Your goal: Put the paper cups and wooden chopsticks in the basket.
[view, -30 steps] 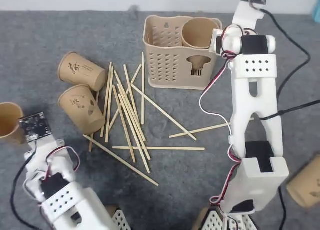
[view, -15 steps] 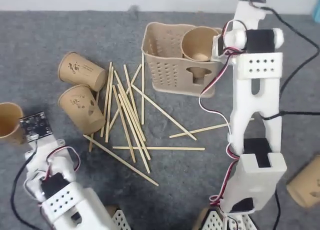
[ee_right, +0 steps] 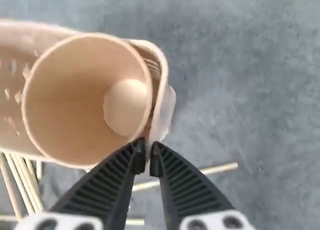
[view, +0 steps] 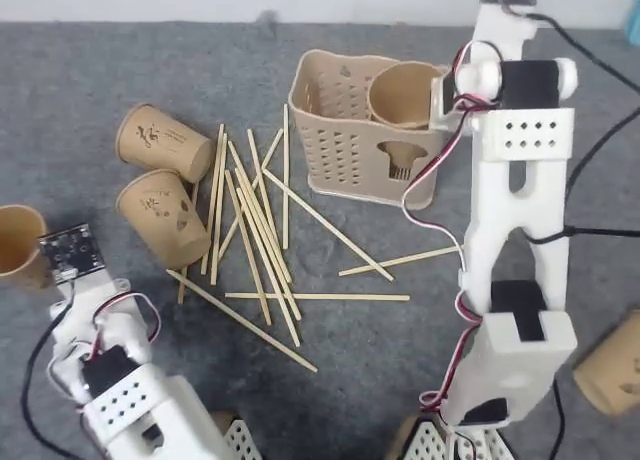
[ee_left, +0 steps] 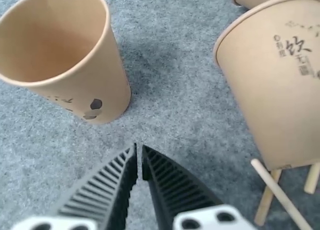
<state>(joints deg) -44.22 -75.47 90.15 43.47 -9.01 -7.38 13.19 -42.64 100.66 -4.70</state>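
1 smooth paper cup (view: 405,80) sits in the perforated plastic basket (view: 350,150), rim pinched by right gripper (ee_right: 146,147); left gripper (ee_left: 138,152) pressed together, empty, over fuzzy grey carpet (ee_left: 200,115).

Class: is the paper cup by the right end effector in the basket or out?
In: the paper cup stands mouth-up inside the basket walls, at one end.

We see matt paper on the cup (ee_right: 85,100) at the ribbed black plastic jaws of the right gripper (ee_right: 146,146), a smooth plastic basket (view: 350,150), bare wood chopsticks (view: 262,230), and rough grey felt (view: 100,70).
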